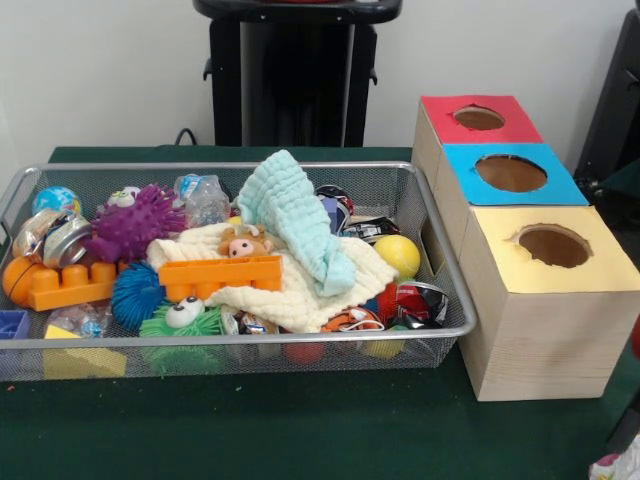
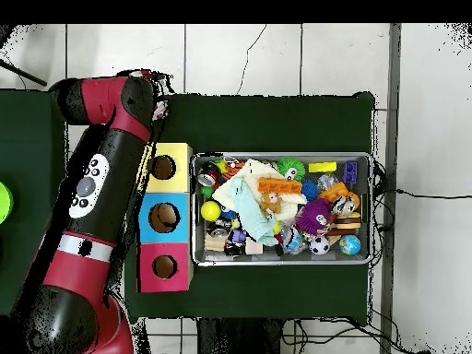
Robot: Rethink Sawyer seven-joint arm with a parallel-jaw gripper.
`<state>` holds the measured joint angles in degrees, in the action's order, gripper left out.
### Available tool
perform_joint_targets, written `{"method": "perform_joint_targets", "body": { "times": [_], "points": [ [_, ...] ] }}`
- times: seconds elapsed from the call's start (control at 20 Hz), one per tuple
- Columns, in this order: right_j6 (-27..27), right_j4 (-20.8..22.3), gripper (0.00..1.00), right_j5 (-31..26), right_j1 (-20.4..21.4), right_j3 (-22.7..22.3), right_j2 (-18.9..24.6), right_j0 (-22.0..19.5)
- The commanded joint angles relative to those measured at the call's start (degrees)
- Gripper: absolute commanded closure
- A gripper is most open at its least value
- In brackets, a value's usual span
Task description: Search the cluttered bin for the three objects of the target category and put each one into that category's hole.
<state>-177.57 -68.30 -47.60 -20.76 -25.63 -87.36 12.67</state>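
Note:
The wire mesh bin [image 1: 447,268] stands on the green table, full of toys; it also shows in the overhead view [image 2: 277,262]. A crinkly clear-and-white wrapper [image 1: 203,196] lies at the bin's back, beside the purple spiky ball [image 1: 133,222]. A shiny red, black and white wrapper [image 1: 414,302] lies in the front right corner. Another crumpled shiny wrapper [image 1: 50,236] lies at the left end. Three boxes with holes stand right of the bin: red [image 1: 479,118], blue [image 1: 511,173], yellow [image 1: 553,245]. The arm's end [image 2: 157,100] is drawn back past the yellow box, away from the bin.
Two pale cloths, mint [image 1: 295,215] and cream [image 1: 290,285], cover the bin's middle. Orange bricks [image 1: 220,277], a yellow ball [image 1: 398,255], a blue spiky ball [image 1: 135,295] and a green googly-eyed toy [image 1: 185,318] lie around them. The pedestal [image 1: 295,70] stands behind the table.

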Motion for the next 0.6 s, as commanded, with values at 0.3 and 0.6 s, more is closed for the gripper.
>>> {"method": "perform_joint_targets", "body": {
  "times": [0.3, 0.6],
  "points": [
    [-5.5, 2.3, 0.00, -8.2, -2.5, 2.6, 5.9, 0.7],
    [-4.9, 3.7, 0.00, -7.6, -2.2, 1.2, 8.1, 1.9]
  ]
}}
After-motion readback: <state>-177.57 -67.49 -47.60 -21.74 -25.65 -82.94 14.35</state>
